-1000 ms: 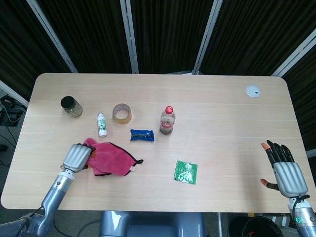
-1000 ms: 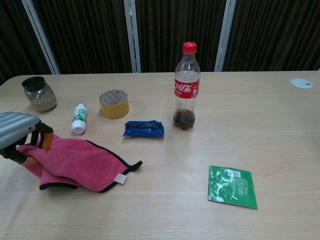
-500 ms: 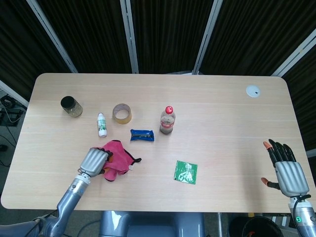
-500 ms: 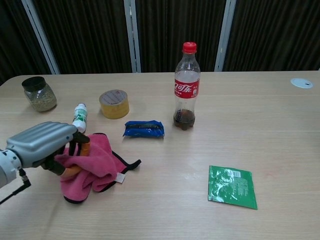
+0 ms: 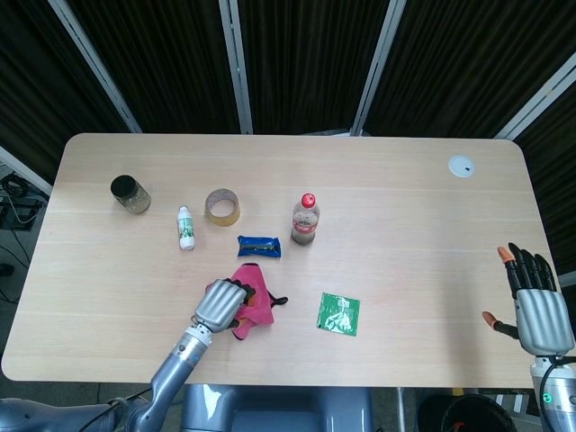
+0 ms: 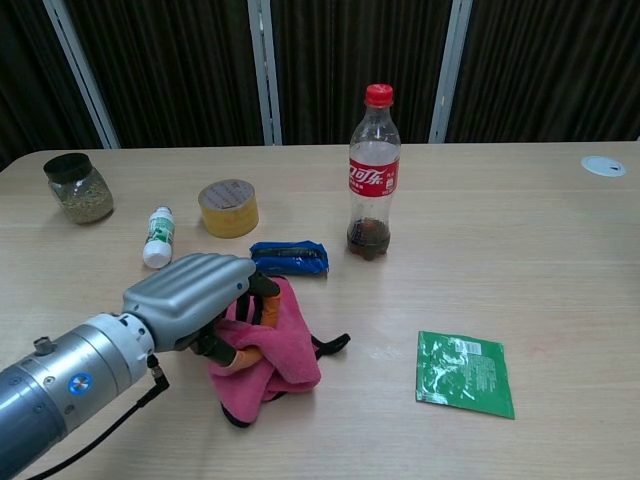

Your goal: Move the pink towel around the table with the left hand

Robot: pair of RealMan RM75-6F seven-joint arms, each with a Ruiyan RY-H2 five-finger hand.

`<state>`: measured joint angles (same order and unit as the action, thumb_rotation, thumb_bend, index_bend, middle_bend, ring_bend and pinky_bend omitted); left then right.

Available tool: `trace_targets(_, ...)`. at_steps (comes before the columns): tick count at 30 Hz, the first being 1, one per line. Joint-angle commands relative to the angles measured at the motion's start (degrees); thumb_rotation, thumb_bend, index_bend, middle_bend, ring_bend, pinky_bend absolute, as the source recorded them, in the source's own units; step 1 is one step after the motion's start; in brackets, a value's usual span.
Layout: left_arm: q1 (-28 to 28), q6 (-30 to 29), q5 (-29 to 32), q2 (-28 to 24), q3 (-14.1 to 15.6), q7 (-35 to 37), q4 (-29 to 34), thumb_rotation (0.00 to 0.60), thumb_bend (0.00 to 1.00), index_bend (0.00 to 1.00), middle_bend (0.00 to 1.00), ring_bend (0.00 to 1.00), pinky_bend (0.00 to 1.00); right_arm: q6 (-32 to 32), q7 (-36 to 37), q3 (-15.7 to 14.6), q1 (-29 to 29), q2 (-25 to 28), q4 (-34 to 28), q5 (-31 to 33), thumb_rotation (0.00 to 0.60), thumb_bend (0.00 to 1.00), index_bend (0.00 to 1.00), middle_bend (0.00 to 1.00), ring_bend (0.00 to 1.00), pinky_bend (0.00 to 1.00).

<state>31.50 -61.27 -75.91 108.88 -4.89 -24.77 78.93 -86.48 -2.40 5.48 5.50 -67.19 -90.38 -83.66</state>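
We watched the left hand (image 6: 195, 300) drag the pink towel (image 6: 275, 350) rightward, gripping it bunched just below the blue packet (image 6: 288, 257); its fingertips were buried. The right hand (image 5: 537, 306) stayed spread, chest view missing it.

A light wooden table (image 5: 270, 171) with rounded corners and a pale grain is seen from above in the head view. A small white round cap (image 5: 462, 166) is set into the tabletop near its far right corner. Behind the table, a black corrugated curtain (image 5: 297, 54) is hung across the whole background, divided by slanted grey metal posts (image 5: 236, 63). The same dark curtain and upright posts (image 6: 262, 70) are seen in the chest view. At the left edge, cables (image 5: 13, 202) are visible on the floor. Lighting is even, with soft shadows only.
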Motion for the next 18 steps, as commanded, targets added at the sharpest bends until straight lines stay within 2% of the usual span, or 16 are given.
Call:
trace_targets(1,0.47,0.26,0.78,1.39,-0.48,-0.91,-0.5,0.6,0.59,0.77,0.53,0.46,0.53,0.31,-0.2,0.1,-0.12,-0.06,0.13,0.24,0.6,0.0,0.02,0.0,0.0,0.0)
trace_targets(6,0.43,-0.17,0.51,-0.04,0.17,-2.65,-1.15,0.6,0.59,0.77,0.53,0.46,0.53,0.59,0.11,-0.07,-0.17,0.28,0.2,0.03,0.6,0.0,0.02,0.0,0.0,0.0)
trace_targets(12,-0.82,-1.7,-0.71,-7.51,1.16,-1.83,-2.89,0.6,0.59,0.78,0.53,0.46,0.53,0.96,0.17,-0.25,-0.16,0.59,0.07,-0.22,0.6,0.0,0.02,0.0,0.0,0.0)
trace_targets(18,-2.73,-2.46,1.38,-15.98,0.0,1.84,-5.28,0.6,0.59,0.78,0.53,0.46,0.53,1.19,-0.33,-0.31,-0.06,0.55,-0.02,-0.38,0.6,0.0,0.02,0.0,0.0,0.0)
